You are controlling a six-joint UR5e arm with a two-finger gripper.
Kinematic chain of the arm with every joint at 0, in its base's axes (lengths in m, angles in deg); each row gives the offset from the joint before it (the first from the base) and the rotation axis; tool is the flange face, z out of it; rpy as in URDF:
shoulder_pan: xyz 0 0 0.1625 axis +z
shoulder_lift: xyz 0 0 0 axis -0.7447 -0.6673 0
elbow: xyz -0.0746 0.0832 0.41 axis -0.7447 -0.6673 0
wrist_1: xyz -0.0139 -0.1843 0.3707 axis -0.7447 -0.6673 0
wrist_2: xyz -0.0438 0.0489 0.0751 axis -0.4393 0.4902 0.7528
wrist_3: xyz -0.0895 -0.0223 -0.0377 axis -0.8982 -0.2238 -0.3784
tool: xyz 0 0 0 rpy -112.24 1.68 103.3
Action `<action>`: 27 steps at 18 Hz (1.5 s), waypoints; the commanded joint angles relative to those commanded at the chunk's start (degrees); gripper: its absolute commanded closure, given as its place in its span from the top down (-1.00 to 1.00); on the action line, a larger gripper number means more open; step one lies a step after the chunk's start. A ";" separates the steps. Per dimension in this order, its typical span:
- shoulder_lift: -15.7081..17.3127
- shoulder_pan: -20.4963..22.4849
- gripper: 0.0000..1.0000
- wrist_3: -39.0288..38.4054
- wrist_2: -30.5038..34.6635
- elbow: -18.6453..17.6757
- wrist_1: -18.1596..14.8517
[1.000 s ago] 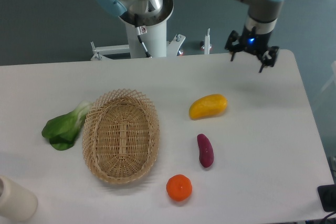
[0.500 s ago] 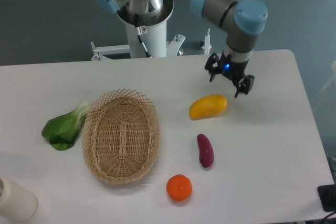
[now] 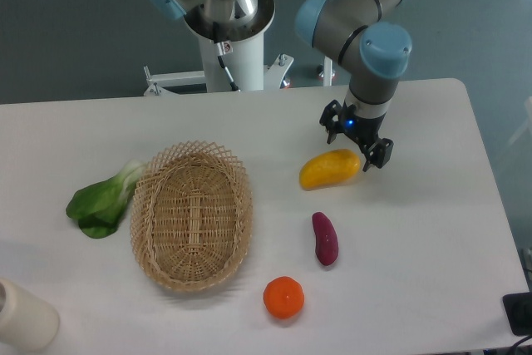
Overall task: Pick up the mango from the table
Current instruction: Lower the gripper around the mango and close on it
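Across nearly the whole frame lies the table [image 3: 432,255], a white top with rounded corners. Left of centre on it sits the woven basket [image 3: 192,215], with a leafy green [image 3: 101,199] at its left edge. Upper right of centre hangs the gripper [image 3: 357,140], its two dark fingers spread apart and holding nothing, one to either side of the mango's right end.

Just right of centre rests the mango [image 3: 330,168], lying flat and tilted a little, its right end higher in the frame and right under the gripper. Below it lies a small purple sweet potato [image 3: 324,238], apart from it, and lower still a round orange [image 3: 283,298].

By its look the mango is moderately heavy for its size, with a smooth, probably slippery skin and a firm body that could bruise under a hard squeeze. Its curved, tapering ends would likely let the fingers slide off, so the best hold seems to be across the short width at the thick middle, fingers square to the long axis, closing gently. From where the gripper hangs, that would call for a shift toward the left.
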 joint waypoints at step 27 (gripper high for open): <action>-2.03 -0.88 -0.58 -3.41 0.80 -1.05 1.93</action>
